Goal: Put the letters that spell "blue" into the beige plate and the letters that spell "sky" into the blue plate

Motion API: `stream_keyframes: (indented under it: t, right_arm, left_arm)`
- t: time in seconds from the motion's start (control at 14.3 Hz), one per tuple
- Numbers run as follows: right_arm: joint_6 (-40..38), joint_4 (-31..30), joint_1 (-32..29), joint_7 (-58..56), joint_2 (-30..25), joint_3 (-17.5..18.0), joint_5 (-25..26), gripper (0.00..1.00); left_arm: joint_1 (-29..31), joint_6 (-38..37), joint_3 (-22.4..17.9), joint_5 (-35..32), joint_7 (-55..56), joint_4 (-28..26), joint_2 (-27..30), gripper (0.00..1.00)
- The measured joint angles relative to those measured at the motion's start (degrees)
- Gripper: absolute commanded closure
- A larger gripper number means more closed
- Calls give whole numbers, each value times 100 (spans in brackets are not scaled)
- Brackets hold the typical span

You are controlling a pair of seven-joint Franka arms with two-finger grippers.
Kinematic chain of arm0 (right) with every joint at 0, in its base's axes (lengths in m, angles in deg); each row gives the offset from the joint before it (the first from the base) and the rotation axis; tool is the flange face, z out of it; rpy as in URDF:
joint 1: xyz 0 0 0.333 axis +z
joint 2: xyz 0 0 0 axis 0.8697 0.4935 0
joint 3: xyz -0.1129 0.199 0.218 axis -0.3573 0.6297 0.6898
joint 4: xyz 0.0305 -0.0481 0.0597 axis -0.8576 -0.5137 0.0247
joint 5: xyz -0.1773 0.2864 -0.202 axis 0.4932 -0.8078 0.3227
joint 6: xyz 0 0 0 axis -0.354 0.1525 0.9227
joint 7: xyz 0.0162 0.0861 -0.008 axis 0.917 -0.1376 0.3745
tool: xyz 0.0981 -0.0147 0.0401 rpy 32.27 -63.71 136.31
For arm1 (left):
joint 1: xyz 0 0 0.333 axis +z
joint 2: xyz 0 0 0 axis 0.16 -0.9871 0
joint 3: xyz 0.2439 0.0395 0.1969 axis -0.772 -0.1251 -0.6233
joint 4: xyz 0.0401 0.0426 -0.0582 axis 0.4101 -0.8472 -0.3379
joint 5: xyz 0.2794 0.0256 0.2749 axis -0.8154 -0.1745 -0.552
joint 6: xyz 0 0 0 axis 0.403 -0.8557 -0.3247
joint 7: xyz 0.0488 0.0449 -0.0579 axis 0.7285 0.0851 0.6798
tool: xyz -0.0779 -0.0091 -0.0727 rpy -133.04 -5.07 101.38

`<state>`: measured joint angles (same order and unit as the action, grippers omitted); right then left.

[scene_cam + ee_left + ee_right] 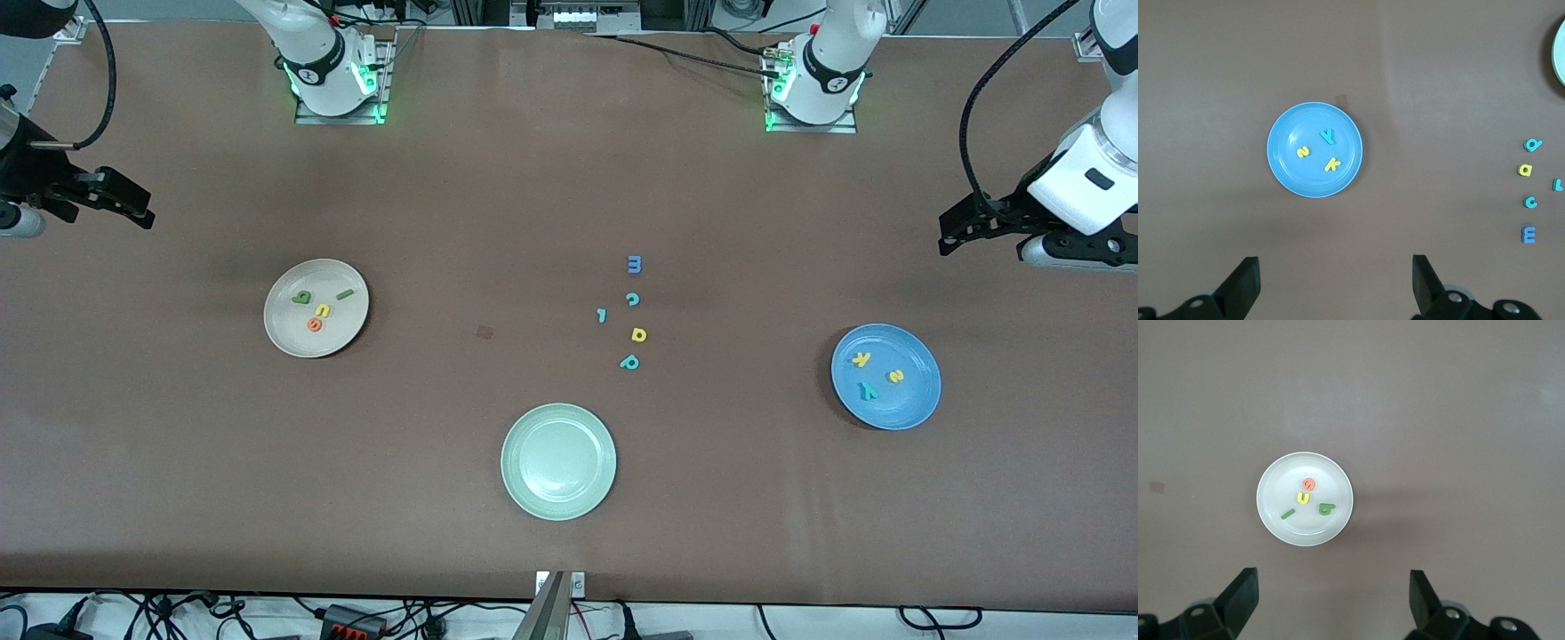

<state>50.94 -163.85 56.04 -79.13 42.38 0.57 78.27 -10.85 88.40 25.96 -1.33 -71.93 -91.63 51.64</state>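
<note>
Sitting in the beige plate (283,333) are b, l, u, e (322,310). The blue plate (916,404) holds s, k, y (869,390). The left gripper (1335,277) and the right gripper (1333,593) hang up high with fingers apart, holding nothing.

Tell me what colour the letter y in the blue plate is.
Teal; the y shows best in the left wrist view, lying in the blue plate.

Four letters (320,308) lay in the plate (286,336) toward the right arm's end; three letters (876,375) lay in the plate (920,396) toward the left arm's end.
</note>
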Motion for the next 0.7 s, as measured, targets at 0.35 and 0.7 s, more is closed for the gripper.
stream_keyframes:
  t: [0.35,0.7]
  right_arm:
    - [-50,-5,0,0,5,2,0,0]
    - [-95,-5,0,0,5,3,0,0]
  left_arm:
    - [0,-2,0,0,0,0,0,0]
    - [0,-2,0,0,0,0,0,0]
